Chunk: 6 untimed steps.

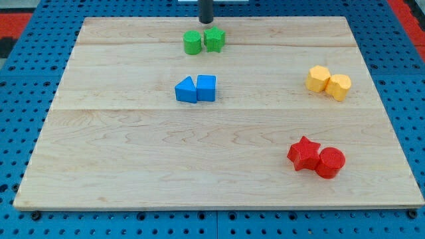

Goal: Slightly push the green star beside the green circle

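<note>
Board (133, 153) pale wood, smooth, matt; green star (214, 39) matt; rod (206, 9) dark, matt

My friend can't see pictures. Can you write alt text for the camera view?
My tip sits just above the green star, which is close to the green circle near the wooden board's top edge. Blue, yellow and red block pairs sit elsewhere.

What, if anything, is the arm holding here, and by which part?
Nothing is held. My tip has no way to grip; it sits just above the green star, which is beside the green circle.
</note>
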Available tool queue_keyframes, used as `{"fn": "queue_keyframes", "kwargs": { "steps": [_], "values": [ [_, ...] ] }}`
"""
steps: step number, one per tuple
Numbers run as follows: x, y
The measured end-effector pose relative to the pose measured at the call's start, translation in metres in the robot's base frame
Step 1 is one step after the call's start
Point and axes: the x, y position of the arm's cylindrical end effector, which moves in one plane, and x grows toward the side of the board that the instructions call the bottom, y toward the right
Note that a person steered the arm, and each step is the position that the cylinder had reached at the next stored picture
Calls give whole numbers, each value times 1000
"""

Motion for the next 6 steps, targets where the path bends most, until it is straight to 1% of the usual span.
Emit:
{"fn": "queue_keyframes", "kwargs": {
  "steps": [1, 2, 3, 4, 5, 6],
  "values": [
    [0, -12],
    [30, -13],
    [36, -29],
    [46, -1],
    [46, 12],
    [39, 40]
  ]
}}
